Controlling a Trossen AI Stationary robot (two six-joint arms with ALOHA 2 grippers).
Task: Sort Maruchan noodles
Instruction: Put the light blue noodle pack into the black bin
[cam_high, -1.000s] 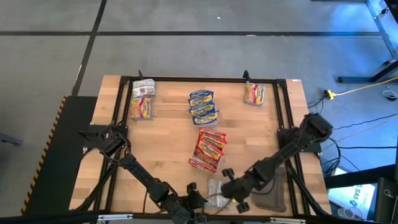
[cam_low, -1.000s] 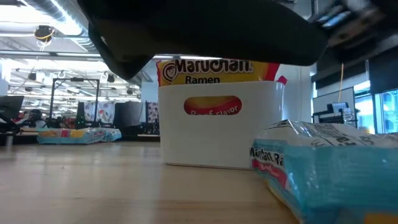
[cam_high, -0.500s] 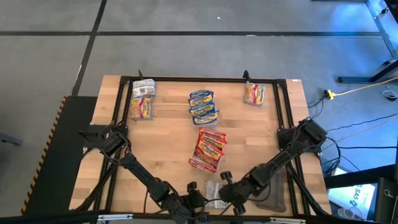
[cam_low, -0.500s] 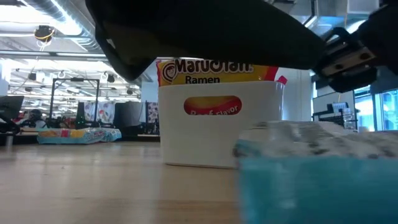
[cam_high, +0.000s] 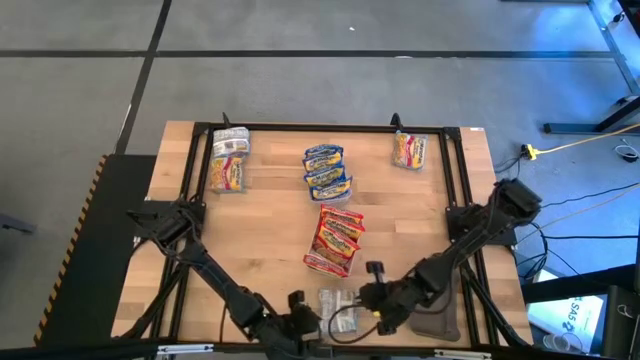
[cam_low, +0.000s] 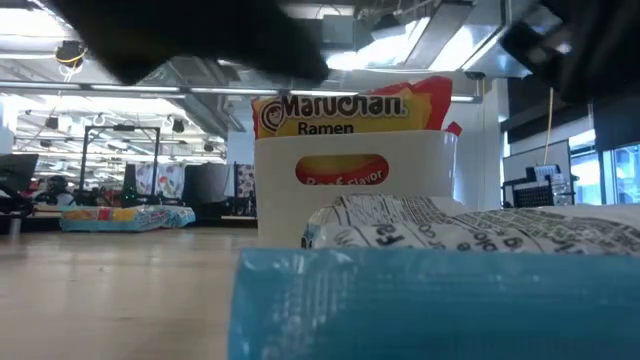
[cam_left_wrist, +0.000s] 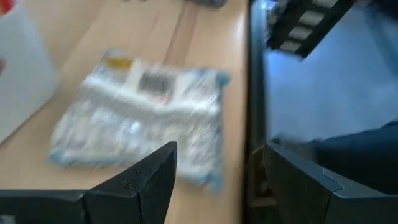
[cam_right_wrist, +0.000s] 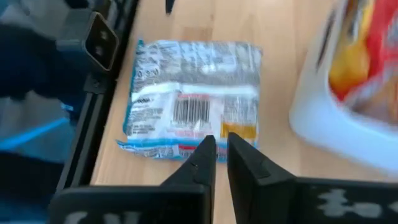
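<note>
A silver-grey Maruchan noodle packet (cam_high: 338, 308) (cam_right_wrist: 193, 93) (cam_left_wrist: 143, 118) lies flat on the wooden table near its front edge. My right gripper (cam_high: 368, 298) (cam_right_wrist: 216, 142) is shut, its tips at the packet's right-hand edge. My left gripper (cam_high: 300, 318) (cam_left_wrist: 217, 149) stands open just left of the packet, with nothing between its fingers. Red-orange packets (cam_high: 337, 240) stand in a white tray (cam_low: 350, 215) behind it. Blue packets (cam_high: 327, 172) lie farther back. My right gripper's shut fingertips (cam_right_wrist: 208, 149) slant down over the packet's long edge (cam_right_wrist: 180, 148) nearest them. Whether they touch it, I cannot tell. The packet lies flat on the table.
A dark grey tray (cam_high: 437, 318) lies at the front right, under my right arm. Silver and red packets (cam_high: 229, 160) lie at the back left and yellow ones (cam_high: 410, 150) at the back right. A black frame (cam_high: 455, 200) borders the tabletop.
My right gripper has swung toward the table's left against the silver-grey packet, then drawn back toward the right and turned about. The packet has slid a little toward the left and near edge, still flat. My left gripper has backed away slightly to the left.
</note>
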